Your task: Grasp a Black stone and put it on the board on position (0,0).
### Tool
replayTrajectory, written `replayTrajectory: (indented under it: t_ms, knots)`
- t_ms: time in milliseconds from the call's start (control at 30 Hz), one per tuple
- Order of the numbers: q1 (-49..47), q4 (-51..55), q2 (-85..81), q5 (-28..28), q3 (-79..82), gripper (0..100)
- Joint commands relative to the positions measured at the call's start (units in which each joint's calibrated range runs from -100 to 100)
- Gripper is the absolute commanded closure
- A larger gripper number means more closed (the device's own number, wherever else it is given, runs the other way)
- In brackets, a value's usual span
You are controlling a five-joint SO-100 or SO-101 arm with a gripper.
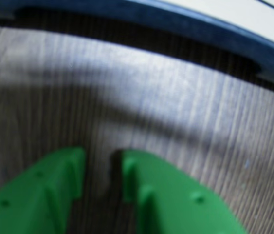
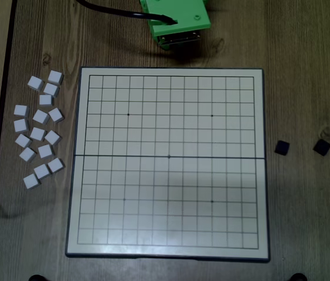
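Note:
Two Black stones (image 2: 281, 147) (image 2: 322, 147) lie on the wooden table to the right of the board (image 2: 153, 234) in the overhead view. The board is cream with a thin grid and a dark rim, and no stones lie on it. Position (0,0) is the centre dot (image 2: 169, 156) on the middle seam. My green arm (image 2: 176, 20) is folded beyond the board's far edge. In the wrist view my gripper (image 1: 102, 153) hovers over bare wood, its green fingers (image 1: 146, 180) a narrow slit apart with nothing between them. The board's rim (image 1: 200, 27) curves just ahead.
Several small white square blocks (image 2: 38, 129) are scattered on the table left of the board in the overhead view. A black cable (image 2: 109, 9) runs to the arm at the top. The table's left edge (image 2: 3, 88) lies beyond the white blocks.

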Motion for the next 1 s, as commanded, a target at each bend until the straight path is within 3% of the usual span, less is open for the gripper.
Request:
replayTrajectory:
  t_ms: [0, 967]
  knots:
    - [-18.35, 3.6, 0.54, 0.29, 0.62, 93]
    - [-18.35, 3.6, 0.54, 0.29, 0.62, 93]
